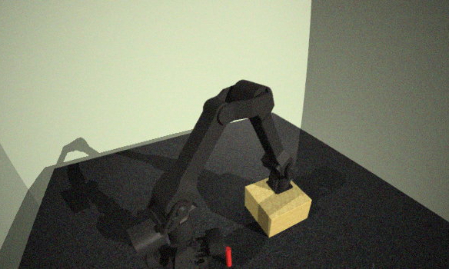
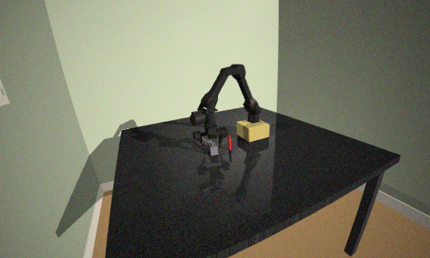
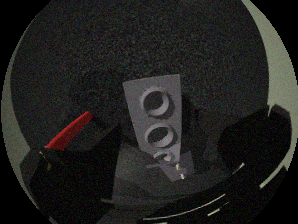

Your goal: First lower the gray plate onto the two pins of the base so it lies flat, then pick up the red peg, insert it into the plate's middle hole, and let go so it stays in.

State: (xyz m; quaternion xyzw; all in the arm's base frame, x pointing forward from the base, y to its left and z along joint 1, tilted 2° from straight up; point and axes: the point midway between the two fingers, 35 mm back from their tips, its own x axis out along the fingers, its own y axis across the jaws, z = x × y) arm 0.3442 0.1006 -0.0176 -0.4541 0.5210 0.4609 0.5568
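Note:
The gray plate (image 2: pixel 214 150) (image 3: pixel 137 95) shows its three holes in the wrist view, in front of my open fingers. The gray base (image 3: pixel 186 162) is beyond its lower end there, partly hidden, with two light pins showing. The plate is not on the pins. The red peg (image 1: pixel 228 257) (image 2: pixel 230 143) (image 3: pixel 70 132) stands upright on the table, to the right of the plate in the exterior view. In the wrist view it is by the left finger, outside the gap. My gripper (image 2: pixel 210 135) (image 3: pixel 159 120) is open and empty, low near the plate; the arm hides much of this area in the top view.
A yellow block (image 1: pixel 289 219) (image 2: pixel 259 133) sits right of the peg in the exterior view, with the arm's mount on top. The black table (image 1: pixel 370 230) (image 2: pixel 317 166) stands clear of the walls. The arm arches from the block over to the plate area.

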